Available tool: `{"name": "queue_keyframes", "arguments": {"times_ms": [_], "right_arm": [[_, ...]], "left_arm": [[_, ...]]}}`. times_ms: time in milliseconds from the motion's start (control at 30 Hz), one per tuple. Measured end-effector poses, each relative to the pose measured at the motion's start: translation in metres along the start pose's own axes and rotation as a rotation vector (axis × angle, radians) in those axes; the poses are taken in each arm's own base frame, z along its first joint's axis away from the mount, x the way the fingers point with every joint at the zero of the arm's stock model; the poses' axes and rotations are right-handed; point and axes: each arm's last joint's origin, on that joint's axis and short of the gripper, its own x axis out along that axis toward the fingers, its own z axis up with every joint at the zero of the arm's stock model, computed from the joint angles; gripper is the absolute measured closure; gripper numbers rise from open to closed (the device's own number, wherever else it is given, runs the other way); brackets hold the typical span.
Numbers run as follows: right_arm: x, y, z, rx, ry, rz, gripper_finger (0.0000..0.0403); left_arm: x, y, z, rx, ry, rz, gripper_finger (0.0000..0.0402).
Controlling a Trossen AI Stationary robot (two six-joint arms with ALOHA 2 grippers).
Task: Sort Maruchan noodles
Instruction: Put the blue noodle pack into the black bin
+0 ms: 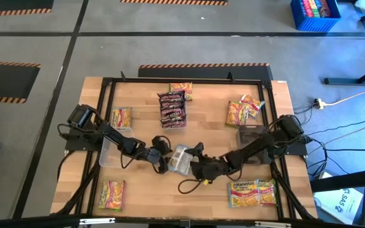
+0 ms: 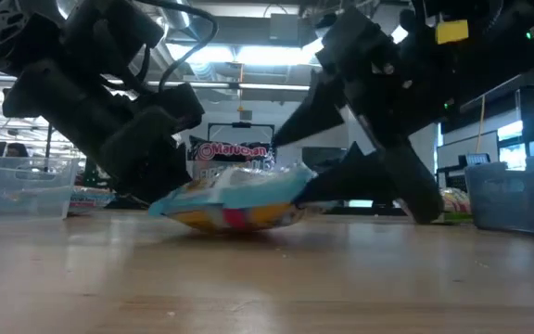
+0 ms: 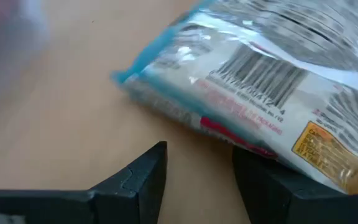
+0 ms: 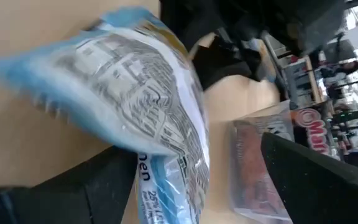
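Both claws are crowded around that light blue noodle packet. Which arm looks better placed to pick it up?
Probably the right: the right claw is open with the light blue packet between its fingers. The left claw, also open, has only a corner over one finger.

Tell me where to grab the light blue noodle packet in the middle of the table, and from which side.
Grip the light blue packet by a crimped short edge, coming in low and level with the table. It lies flat with a puffy middle, so only its thin sealed ends fit between jaws. The left gripper and right gripper already flank it on either side; the right one probably has the easier edge.
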Motion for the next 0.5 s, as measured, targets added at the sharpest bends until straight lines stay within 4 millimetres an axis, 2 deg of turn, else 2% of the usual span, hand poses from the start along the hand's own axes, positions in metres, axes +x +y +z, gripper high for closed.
{"name": "queue_keyframes", "arguments": {"times_ms": [267, 500], "right_arm": [[-0.001, -0.0004, 0.0018, 0.004, -0.017, 0.006, 0.0077], [-0.0008, 0.0037, 0.0015, 0.105, -0.065, 0.134, 0.0145]], "left_arm": [[-0.0007, -0.0077, 0.0032, -0.005, 0.014, -0.175, 0.0225], [-0.0011, -0.0093, 0.0057, 0.002, -0.013, -0.183, 0.0225]]}}
